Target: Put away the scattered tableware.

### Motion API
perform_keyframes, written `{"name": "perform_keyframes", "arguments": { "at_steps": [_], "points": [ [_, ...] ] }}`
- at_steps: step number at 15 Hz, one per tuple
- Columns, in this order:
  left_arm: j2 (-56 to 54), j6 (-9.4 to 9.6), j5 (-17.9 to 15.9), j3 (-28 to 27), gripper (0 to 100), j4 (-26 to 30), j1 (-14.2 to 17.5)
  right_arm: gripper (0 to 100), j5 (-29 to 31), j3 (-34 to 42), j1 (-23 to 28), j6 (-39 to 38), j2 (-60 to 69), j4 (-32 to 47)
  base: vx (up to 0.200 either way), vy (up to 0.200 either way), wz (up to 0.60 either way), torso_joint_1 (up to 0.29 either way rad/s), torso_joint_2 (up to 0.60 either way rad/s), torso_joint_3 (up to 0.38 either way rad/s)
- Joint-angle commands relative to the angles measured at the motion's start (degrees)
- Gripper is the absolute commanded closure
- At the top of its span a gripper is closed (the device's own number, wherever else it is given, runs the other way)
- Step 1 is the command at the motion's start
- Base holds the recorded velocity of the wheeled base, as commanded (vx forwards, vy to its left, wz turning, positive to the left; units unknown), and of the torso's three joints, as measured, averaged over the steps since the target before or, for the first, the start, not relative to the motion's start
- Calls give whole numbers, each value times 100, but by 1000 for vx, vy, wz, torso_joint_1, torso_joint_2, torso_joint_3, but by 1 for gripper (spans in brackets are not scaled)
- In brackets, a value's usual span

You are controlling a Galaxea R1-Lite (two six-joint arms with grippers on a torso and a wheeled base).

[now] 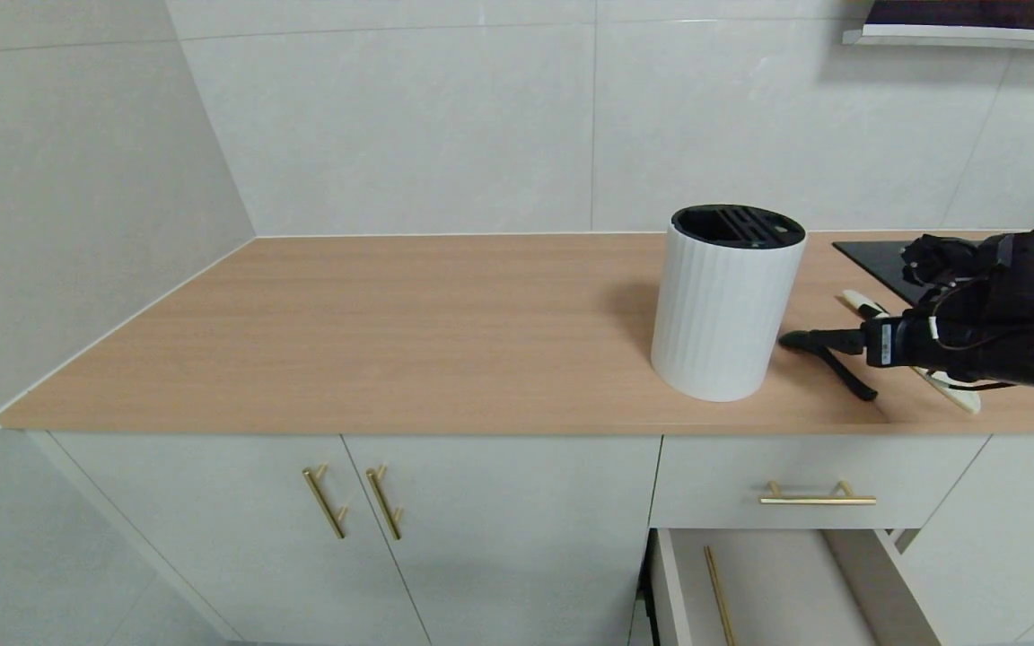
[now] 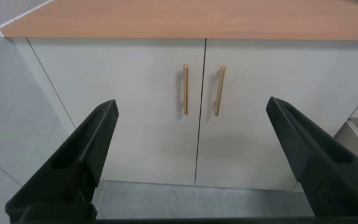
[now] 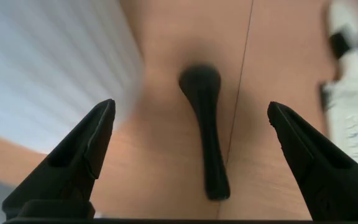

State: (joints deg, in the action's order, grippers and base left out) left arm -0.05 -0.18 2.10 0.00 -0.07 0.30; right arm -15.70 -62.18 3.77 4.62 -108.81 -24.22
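Head view: a wooden counter (image 1: pixel 391 323) carries a white ribbed holder (image 1: pixel 723 314), upright toward its 3 o'clock end.
Black spoon (image 1: pixel 849 375): flat on the counter at 3 o'clock of the holder, near it.
White utensil (image 1: pixel 957 395): lying on the counter at 3 o'clock of the spoon.
Right gripper (image 3: pixel 189 109): fingers spread wide, holding nothing, low over the spoon's rounded end.
Left gripper (image 2: pixel 191 109): fingers wide apart, empty, facing the cabinet doors (image 2: pixel 135 124).
Drawer (image 1: pixel 750 583): open, at 6 o'clock under the holder.
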Motion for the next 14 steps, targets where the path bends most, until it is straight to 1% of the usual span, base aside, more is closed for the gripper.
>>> {"name": "perform_keyframes", "arguments": {
  "at_steps": [1, 5, 11, 12, 14],
  "points": [
    [5, -8, 1, 0, 0, -1, 5, 0, -3, -83, 28, 65, -641, -285, 0, 0, 0, 0, 0, 0],
    [5, -8, 1, 0, 0, -1, 5, 0, 6, -171, 28, 109, -940, -320, 0, 0, 0, 0, 0, 0],
    [5, -8, 1, 0, 0, -1, 5, 0, 208, -171, 19, 118, -1037, -522, 0, 0, 0, 0, 0, 0],
    [5, -8, 1, 0, 0, -1, 5, 100, 208, -162, 10, 118, -1037, -522, 0, 0, 0, 0, 0, 0],
    [5, -8, 1, 0, 0, -1, 5, 100, 208, -136, -25, 153, -1045, -522, 0, 0, 0, 0, 0, 0]
  ]
}}
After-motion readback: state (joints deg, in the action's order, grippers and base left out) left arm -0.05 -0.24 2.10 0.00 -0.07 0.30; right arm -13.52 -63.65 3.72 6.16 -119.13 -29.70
